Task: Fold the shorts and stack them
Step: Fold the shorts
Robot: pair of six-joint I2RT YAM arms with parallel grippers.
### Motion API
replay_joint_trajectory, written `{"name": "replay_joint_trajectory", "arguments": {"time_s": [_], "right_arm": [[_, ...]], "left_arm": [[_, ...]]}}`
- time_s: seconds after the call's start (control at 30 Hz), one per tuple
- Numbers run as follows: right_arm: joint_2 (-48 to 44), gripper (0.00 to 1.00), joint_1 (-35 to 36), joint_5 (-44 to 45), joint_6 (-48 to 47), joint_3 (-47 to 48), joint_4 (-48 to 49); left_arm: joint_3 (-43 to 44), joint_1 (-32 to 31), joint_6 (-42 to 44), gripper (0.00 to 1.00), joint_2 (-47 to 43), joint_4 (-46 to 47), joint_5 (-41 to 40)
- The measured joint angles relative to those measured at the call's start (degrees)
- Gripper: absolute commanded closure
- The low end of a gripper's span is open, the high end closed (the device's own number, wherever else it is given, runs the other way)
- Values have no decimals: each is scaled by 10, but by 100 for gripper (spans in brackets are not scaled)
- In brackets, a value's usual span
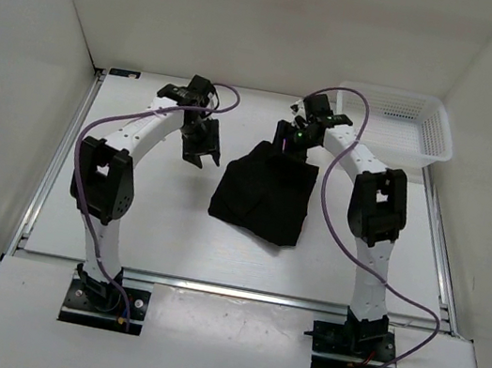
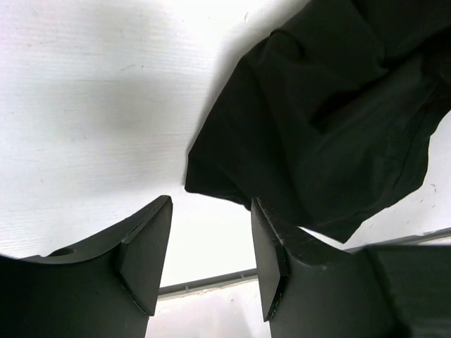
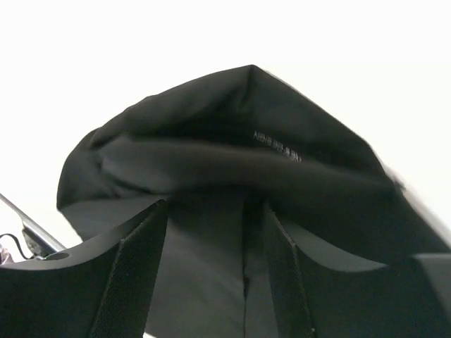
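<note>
The black shorts lie bunched and partly folded on the white table, between the two arms. My left gripper hangs just left of them. In the left wrist view it is open with only bare table between its fingers, and the shorts lie up and to the right, close to the right finger. My right gripper is at the far edge of the shorts. In the right wrist view it stands open right over the shorts, whose dark fabric fills the gap between its fingers.
A white mesh basket stands at the back right corner of the table. White walls close in the back and both sides. A metal rail runs along the table's near edge in front of the arm bases.
</note>
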Motion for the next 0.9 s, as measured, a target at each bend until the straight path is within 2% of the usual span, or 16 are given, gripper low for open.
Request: {"name": "replay_joint_trajectory", "arguments": {"time_s": [0.03,0.07,0.13,0.17,0.23,0.3,0.67,0.9], "right_arm": [[15,43,0,-8,0,12,1],[26,54,0,-14,-1,18,0],[36,69,0,-25,-1,19,-3],[37,80,0,-30,-1,19,-5],[35,92,2,-36,-2,19,-5],[32,98,3,-40,0,19,-3],[-75,100,9,21,19,-31,-3],[-127,100,-30,82,41,-36,0]], "left_arm": [[-5,0,0,40,-4,0,1],[-12,1,0,40,-8,2,2],[-23,2,1,40,-18,3,3],[-30,3,1,40,-24,4,4],[-40,5,1,41,-34,6,5],[-47,7,1,41,-42,8,5],[-58,10,1,43,-49,17,5],[-59,9,2,43,-52,18,7]]}}
